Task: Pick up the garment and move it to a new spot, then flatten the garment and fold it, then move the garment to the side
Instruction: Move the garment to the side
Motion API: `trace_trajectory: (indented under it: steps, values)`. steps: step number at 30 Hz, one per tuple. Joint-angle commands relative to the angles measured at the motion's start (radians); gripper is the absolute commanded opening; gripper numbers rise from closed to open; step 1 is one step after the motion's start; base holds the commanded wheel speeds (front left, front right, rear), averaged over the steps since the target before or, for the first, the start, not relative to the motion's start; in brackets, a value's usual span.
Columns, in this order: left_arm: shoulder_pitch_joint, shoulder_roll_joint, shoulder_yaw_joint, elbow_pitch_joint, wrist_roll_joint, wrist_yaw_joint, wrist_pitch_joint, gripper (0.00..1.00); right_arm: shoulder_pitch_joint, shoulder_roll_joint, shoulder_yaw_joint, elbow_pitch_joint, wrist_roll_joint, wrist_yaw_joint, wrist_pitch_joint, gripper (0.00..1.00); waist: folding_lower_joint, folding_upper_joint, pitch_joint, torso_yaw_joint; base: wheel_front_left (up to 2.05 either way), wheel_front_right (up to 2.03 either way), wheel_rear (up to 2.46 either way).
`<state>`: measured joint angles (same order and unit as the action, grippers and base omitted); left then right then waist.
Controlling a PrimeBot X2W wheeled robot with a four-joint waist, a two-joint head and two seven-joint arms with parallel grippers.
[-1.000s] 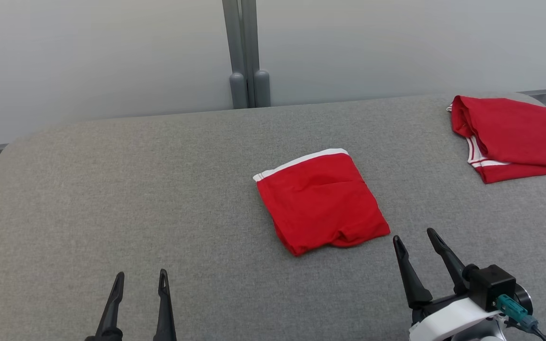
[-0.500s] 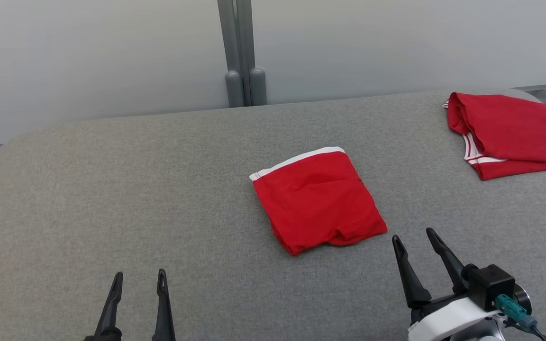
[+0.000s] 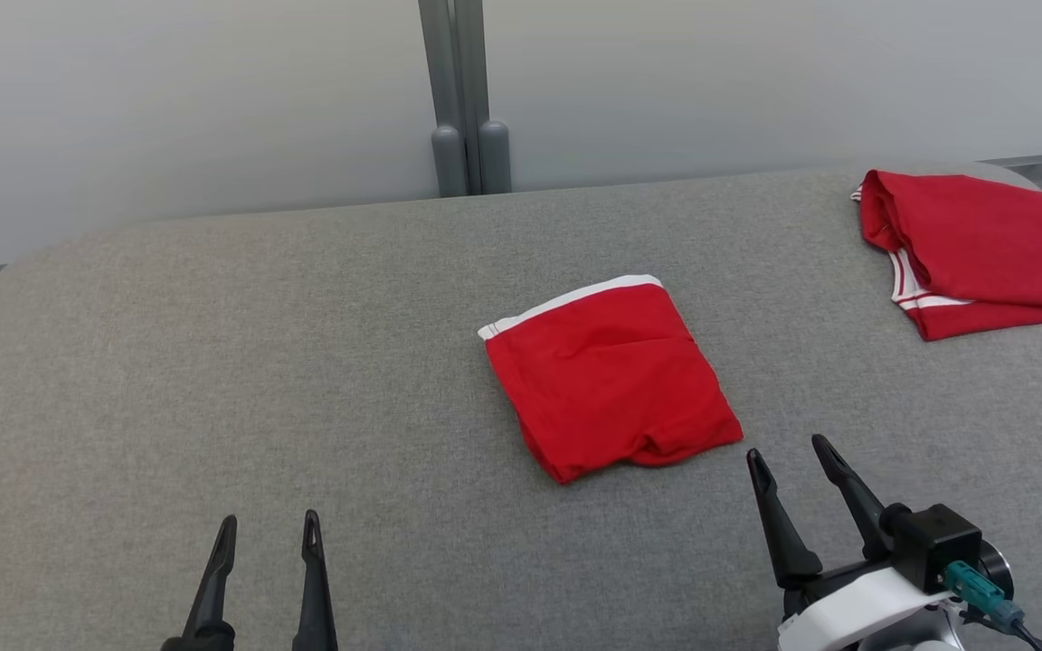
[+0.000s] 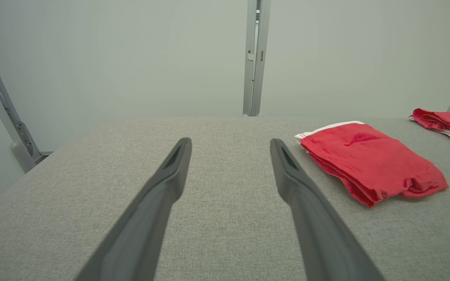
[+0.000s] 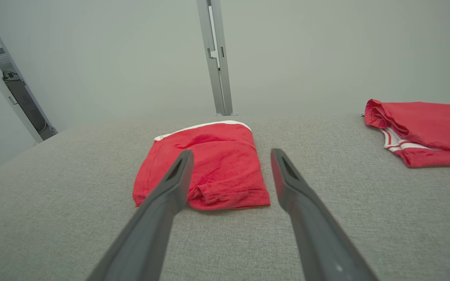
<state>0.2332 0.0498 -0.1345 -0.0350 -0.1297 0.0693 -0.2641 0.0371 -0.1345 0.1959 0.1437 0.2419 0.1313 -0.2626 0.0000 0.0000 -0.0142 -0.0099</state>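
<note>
A red garment (image 3: 610,375) with a white band along its far edge lies folded into a compact rectangle at the middle of the grey table (image 3: 213,362); it also appears as the folded garment (image 4: 369,160) and garment (image 5: 209,164) in the wrist views. My right gripper (image 3: 788,452) stands open just off the garment's near right corner, touching nothing. My left gripper (image 3: 269,526) is open near the front edge, well to the garment's left, with nothing between its fingers.
A second red garment (image 3: 973,249) with white stripes lies bunched at the table's far right corner. A pale wall with a grey post (image 3: 462,99) stands behind the table's rounded far edge.
The head view has shifted slightly; both grippers and both garments stay where they were.
</note>
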Motion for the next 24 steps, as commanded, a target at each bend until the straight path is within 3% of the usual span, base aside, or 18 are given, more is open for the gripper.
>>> trace_trajectory:
  steps: [1, 10, 18, 24]
  values:
    - [-0.018, 0.002, 0.000, -0.004, 0.004, 0.000, 0.000, 1.00, -0.007, -0.004, 0.004, 0.002, 0.004, -0.001, -0.002, 1.00, 0.0000, 0.0000, 0.006, 0.003, 0.00, 0.00, 0.00]
    - [-0.055, 0.002, -0.022, -0.015, 0.024, -0.009, 0.000, 1.00, -0.113, -0.054, 0.070, 0.023, 0.138, -0.001, -0.002, 1.00, 0.0000, 0.0000, 0.069, 0.013, 0.00, 0.00, 0.00]
    - [-0.147, 0.002, -0.080, -0.041, 0.048, 0.000, 0.000, 1.00, -0.333, -0.251, 0.263, 0.139, 0.444, -0.001, 0.001, 1.00, 0.0000, 0.0000, 0.197, 0.055, 0.00, 0.00, 0.00]
    - [-0.196, 0.002, -0.113, -0.046, 0.045, 0.009, 0.000, 1.00, -0.478, -0.405, 0.397, 0.165, 0.775, -0.001, 0.133, 1.00, 0.0000, 0.0000, 0.271, 0.094, 0.00, 0.00, 0.00]
